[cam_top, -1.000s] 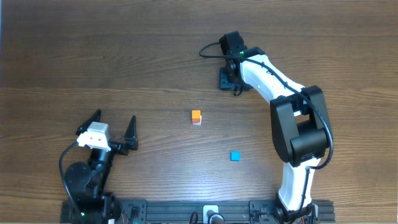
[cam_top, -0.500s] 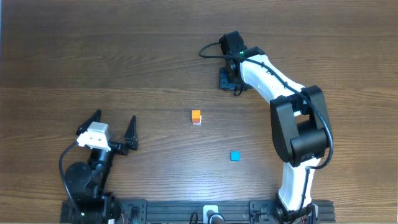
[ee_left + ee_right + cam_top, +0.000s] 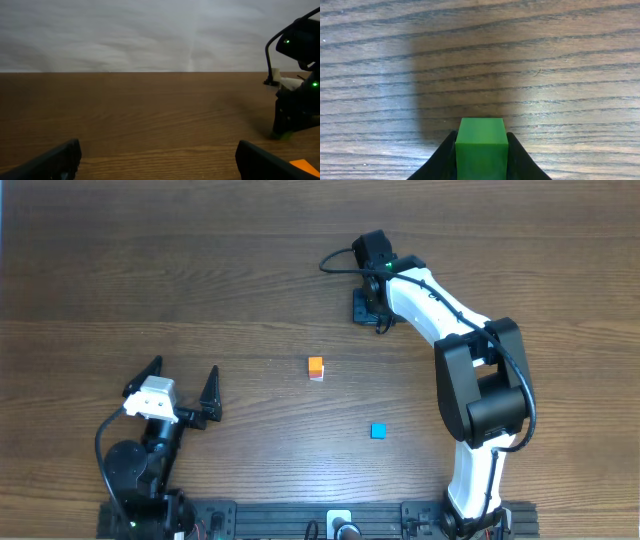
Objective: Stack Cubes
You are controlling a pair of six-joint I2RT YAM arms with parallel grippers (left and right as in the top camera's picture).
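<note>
Change: nothing has moved; we see both arms and all cubes at the same places as before.
Right hand (image 3: 368, 307): closed on the green cube (image 3: 481, 145) at the far part of the desk (image 3: 150, 260); we cannot tell if the cube touches the wood.
Left hand (image 3: 184, 372): open wide with nothing between its fingers, near its own base.
Orange cube (image 3: 316, 365): on the middle of the desk, well apart from both hands.
Blue cube (image 3: 378, 431): alone on the desk, nearer to the arm bases and more to the right.

The single cube (image 3: 378, 430) lies right of the central cube (image 3: 316, 366).
</note>
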